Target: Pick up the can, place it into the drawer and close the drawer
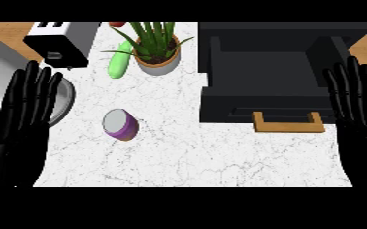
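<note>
Nothing of the task looks done yet; the short purple can with a grey lid [120,124] stands upright on the white marble tabletop [186,155], untouched, well left of the open black drawer with a wooden handle [276,85]; picking up, placing and closing all remain. The left hand [27,102] and right hand [347,94] rest at the edges, fingers straight and released (holding nothing). A red object [117,24] is cut off at the top edge.
</note>
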{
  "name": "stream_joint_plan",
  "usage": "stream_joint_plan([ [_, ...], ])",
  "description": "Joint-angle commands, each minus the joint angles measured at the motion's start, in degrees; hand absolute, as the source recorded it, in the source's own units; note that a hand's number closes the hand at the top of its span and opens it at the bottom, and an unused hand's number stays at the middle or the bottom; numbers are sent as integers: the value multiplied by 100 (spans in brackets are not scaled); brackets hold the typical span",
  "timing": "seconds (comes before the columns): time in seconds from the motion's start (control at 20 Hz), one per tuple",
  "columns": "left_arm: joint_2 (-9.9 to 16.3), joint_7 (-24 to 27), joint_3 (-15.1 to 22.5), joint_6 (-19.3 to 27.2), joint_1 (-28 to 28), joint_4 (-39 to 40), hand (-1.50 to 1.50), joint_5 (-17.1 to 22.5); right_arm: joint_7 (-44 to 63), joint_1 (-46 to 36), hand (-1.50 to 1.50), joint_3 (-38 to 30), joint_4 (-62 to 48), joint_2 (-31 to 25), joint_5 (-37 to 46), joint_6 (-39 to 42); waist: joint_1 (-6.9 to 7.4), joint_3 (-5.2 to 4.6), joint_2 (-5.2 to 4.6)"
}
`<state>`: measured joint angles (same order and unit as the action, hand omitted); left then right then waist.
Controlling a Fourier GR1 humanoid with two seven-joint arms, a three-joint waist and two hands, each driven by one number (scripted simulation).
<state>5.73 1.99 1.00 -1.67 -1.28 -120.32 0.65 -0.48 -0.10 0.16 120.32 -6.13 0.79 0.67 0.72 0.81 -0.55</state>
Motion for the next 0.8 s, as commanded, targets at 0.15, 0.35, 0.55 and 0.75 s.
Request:
stream_joint_plan([
  [0.15, 588, 306, 844, -2169, 256, 154, -150, 1757, -1, -183, -150, 68, 24, 30, -5, 8, -259, -113, 27],
  [0.35, 1609, -360, 1257, -3362, 10, 644, -150, 2057, 868, 166, -150, -15, -434, 142, 18, -240, -292, -102, -53],
  [0.55, 2488, -102, 575, -4492, 27, 1084, -150, 3089, 1188, 330, -150, -164, -380, 84, -16, -289, -138, -91, 27],
  [0.75, 3230, 140, -190, -5470, 49, 1715, -150, 3830, 1296, 588, -150, -141, -34, 107, -25, -283, -102, -86, 52],
])
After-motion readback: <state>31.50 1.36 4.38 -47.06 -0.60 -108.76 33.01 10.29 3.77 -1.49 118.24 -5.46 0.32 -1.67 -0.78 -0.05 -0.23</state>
